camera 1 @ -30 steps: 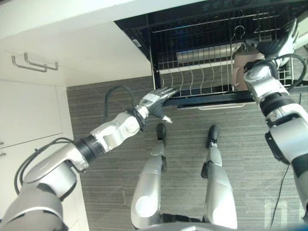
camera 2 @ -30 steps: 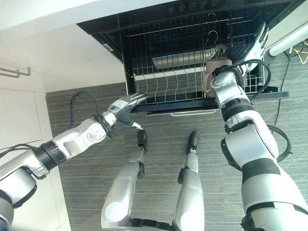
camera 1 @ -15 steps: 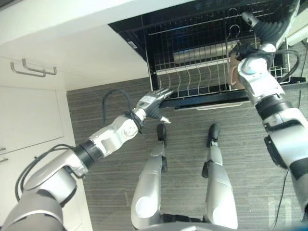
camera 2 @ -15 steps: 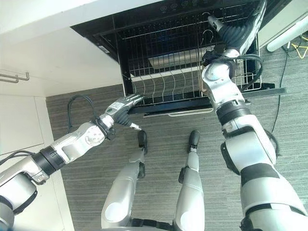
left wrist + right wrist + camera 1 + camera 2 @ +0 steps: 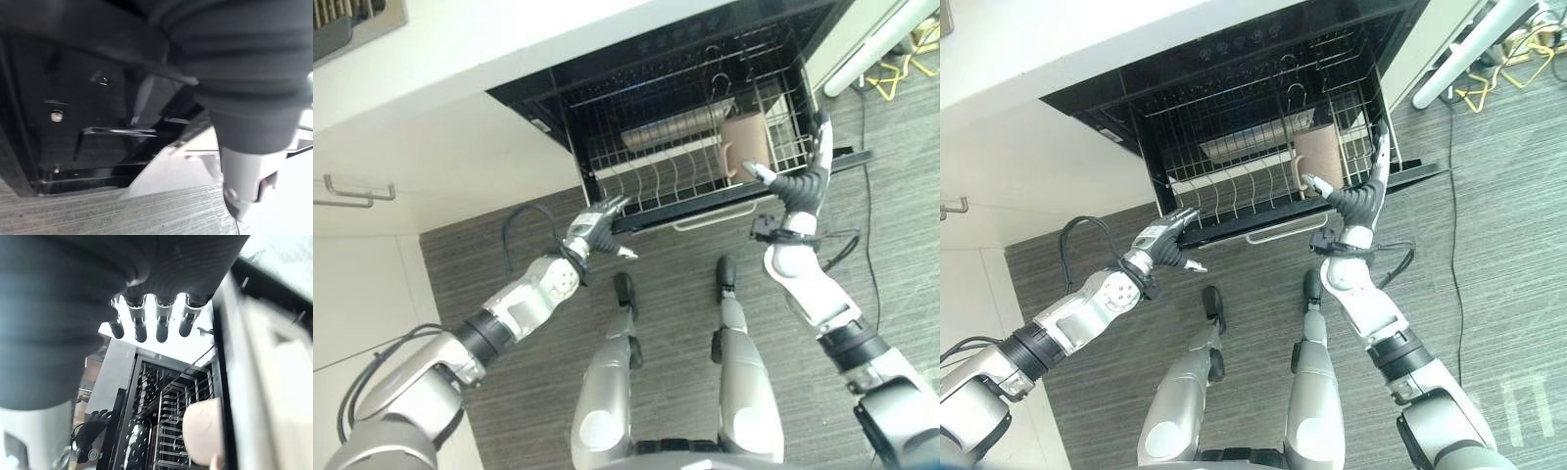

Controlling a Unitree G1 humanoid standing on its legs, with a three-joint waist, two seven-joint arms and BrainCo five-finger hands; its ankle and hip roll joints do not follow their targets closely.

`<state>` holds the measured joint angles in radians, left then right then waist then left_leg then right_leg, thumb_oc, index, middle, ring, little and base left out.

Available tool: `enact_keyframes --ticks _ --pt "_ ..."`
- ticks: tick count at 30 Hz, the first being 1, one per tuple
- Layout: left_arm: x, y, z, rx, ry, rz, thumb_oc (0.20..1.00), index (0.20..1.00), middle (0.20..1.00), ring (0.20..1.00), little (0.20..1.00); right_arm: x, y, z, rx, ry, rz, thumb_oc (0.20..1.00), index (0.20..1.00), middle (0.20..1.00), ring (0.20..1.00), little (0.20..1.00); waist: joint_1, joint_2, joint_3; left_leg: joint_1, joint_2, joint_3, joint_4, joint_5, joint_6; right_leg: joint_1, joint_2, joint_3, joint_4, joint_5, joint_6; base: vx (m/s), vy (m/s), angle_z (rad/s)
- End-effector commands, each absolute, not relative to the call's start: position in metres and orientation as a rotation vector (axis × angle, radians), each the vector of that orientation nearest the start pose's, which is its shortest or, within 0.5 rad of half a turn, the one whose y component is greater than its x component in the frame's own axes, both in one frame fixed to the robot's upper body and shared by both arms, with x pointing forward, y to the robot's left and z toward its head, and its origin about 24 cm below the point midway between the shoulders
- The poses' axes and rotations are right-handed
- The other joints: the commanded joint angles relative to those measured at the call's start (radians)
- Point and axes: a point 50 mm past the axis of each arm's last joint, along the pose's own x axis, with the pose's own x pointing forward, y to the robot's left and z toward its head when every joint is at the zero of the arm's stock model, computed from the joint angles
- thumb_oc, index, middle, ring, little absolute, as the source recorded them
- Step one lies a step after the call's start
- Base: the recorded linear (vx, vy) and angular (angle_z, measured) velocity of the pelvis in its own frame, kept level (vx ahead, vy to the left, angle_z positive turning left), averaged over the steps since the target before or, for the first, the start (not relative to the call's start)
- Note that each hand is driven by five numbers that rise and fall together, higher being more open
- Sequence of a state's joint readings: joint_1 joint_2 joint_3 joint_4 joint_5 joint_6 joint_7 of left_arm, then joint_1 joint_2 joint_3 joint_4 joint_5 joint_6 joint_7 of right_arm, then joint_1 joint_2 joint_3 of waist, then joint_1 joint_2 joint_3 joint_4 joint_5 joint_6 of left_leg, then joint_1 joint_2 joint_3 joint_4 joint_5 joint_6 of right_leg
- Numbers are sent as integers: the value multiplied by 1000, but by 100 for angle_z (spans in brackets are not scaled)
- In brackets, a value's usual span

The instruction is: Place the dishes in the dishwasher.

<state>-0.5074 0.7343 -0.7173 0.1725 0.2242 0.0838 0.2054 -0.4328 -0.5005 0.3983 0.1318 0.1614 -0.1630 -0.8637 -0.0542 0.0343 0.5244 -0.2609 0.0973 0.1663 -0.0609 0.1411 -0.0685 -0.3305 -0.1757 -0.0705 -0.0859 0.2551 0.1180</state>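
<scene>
Tan handled mug [image 5: 745, 143] stands in the dishwasher's wire rack [image 5: 656, 171]

Grey striped floor [image 5: 529, 392] under white cabinets [image 5: 362, 284] with a metal handle [image 5: 357, 188], white countertop [image 5: 480, 34] above.

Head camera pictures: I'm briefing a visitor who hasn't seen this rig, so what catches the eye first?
The pulled-out dishwasher rack under the white counter, with a beige mug standing at its right end. The right hand is open beside the mug; the left hand is at the rack's front left corner.
</scene>
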Motion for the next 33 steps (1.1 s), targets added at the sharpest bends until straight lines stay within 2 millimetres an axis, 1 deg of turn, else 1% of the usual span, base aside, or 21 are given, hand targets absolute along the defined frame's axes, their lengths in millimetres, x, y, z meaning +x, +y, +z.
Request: enact_keyframes --ticks 1,3,5,7,11,12,13,14,16,18,20,21,22,23,24,26,27,29,30,32,33 --pt "305 171 85 1104 -222 -257 1000 1000 1000 1000 1000 301 -191 147 -227 -566 -464 1000 1000 1000 1000 1000 9 9 -4 77 52 -19 47 -127 9 102 -95 -54 58 -124 67 50 24 -7" --pt "301 180 84 1077 -218 -209 1000 1000 1000 1000 1000 292 -204 131 -241 -508 -457 1000 1000 1000 1000 1000 5 7 -36 140 50 -15 43 -140 8 159 -89 -61 58 -141 63 104 39 -3" --pt "296 186 82 1057 -219 -167 1000 1000 1000 1000 1000 286 -208 121 -246 -468 -440 1000 1000 1000 1000 1000 4 9 -71 172 50 -13 37 -146 7 188 -87 -70 55 -151 59 107 40 6" --pt "289 193 80 1033 -228 -99 1000 1000 1000 1000 1000 280 -210 111 -246 -414 -412 1000 1000 1000 1000 1000 3 9 -116 210 50 -8 32 -153 6 225 -84 -79 53 -165 52 108 44 8" --pt "277 205 80 992 -239 -23 1000 1000 1000 1000 1000 271 -210 92 -238 -335 -364 1000 1000 1000 1000 1000 6 10 -181 269 51 5 24 -162 7 284 -83 -100 43 -178 47 99 23 0" --pt "273 209 80 975 -247 -2 1000 1000 1000 1000 1000 268 -208 86 -235 -307 -346 1000 1000 1000 1000 1000 10 11 -207 288 52 8 19 -165 8 306 -83 -109 38 -183 46 80 13 2" --pt "271 210 81 965 -257 10 1000 1000 1000 1000 1000 266 -208 84 -230 -293 -337 1000 1000 1000 1000 1000 12 12 -220 298 52 8 16 -166 9 317 -82 -113 35 -186 46 107 13 3" --pt "267 213 83 942 -270 25 1000 1000 1000 1000 1000 263 -206 77 -226 -260 -328 1000 1000 1000 1000 1000 18 13 -252 317 53 8 6 -166 10 344 -81 -124 27 -191 46 85 13 6" --pt "262 214 86 919 -298 44 1000 1000 1000 1000 1000 259 -205 72 -221 -233 -325 1000 1000 1000 1000 1000 23 14 -280 336 56 8 -7 -163 9 369 -79 -134 18 -194 46 72 16 22" --pt "256 219 97 858 -368 100 1000 1000 1000 1000 1000 254 -204 62 -184 -182 -340 1000 1000 1000 1000 1000 40 13 -322 357 59 -6 -26 -161 7 409 -73 -156 5 -202 47 8 9 24" --pt "252 224 102 811 -400 134 1000 1000 1000 1000 1000 250 -205 56 -156 -153 -351 1000 1000 1000 1000 1000 52 11 -344 359 61 -22 -26 -163 4 427 -70 -170 1 -209 46 -22 -7 30" --pt "249 228 105 766 -422 161 1000 1000 1000 1000 1000 247 -205 50 -100 -116 -348 1000 1000 1000 1000 1000 63 7 -362 360 62 -37 -26 -162 2 442 -66 -182 0 -216 45 -44 -7 29" --pt "243 234 109 672 -451 196 1000 1000 1000 1000 1000 245 -199 47 55 -105 -237 1000 1000 1000 1000 1000 78 0 -380 359 64 -55 -26 -161 -2 460 -61 -200 -1 -225 41 -45 -5 25" --pt "241 236 110 624 -461 199 1000 1000 1000 1000 1000 244 -197 48 102 -116 -195 1000 1000 1000 1000 1000 84 -2 -384 361 64 -62 -26 -162 -3 467 -59 -206 -1 -228 40 -56 -12 38" --pt "238 238 113 469 -478 185 1000 1000 1000 1000 1000 243 -192 55 200 -163 -101 1000 1000 1000 1000 1000 96 -9 -395 361 65 -77 -26 -160 -4 475 -56 -218 -1 -233 37 -28 -31 50" --pt "233 240 114 184 -488 138 1000 1000 1000 1000 1000 242 -188 68 244 -265 -12 1000 1000 1000 1000 1000 115 -17 -404 367 65 -104 -26 -160 -3 491 -50 -229 -1 -238 33 6 -57 33" --pt "232 240 112 105 -494 121 1000 1000 1000 1000 1000 242 -187 73 246 -301 15 1000 1000 1000 1000 1000 120 -21 -410 370 64 -115 -26 -161 -3 497 -47 -232 -1 -240 31 26 -55 29" --pt "232 240 110 34 -491 107 1000 1000 1000 1000 1000 243 -185 78 241 -330 36 1000 1000 1000 1000 1000 125 -24 -414 373 64 -122 -26 -161 -3 503 -44 -234 -1 -242 29 24 -41 38" --pt "233 238 108 -82 -495 82 1000 1000 1000 1000 1000 244 -181 89 200 -389 76 1000 1000 1000 1000 1000 136 -30 -420 378 66 -132 -26 -162 -5 512 -38 -237 -1 -246 24 34 -48 25" --pt "235 237 109 -171 -497 65 1000 1000 1000 1000 1000 248 -178 105 122 -453 114 1000 1000 1000 1000 1000 149 -36 -425 383 69 -151 -26 -160 -8 522 -29 -240 -1 -251 19 60 -64 13" --pt "235 236 109 -172 -494 63 1000 1000 1000 1000 1000 249 -177 110 112 -466 129 1000 1000 1000 1000 1000 154 -38 -425 384 69 -157 -26 -159 -8 524 -26 -239 -1 -252 16 65 -55 15"
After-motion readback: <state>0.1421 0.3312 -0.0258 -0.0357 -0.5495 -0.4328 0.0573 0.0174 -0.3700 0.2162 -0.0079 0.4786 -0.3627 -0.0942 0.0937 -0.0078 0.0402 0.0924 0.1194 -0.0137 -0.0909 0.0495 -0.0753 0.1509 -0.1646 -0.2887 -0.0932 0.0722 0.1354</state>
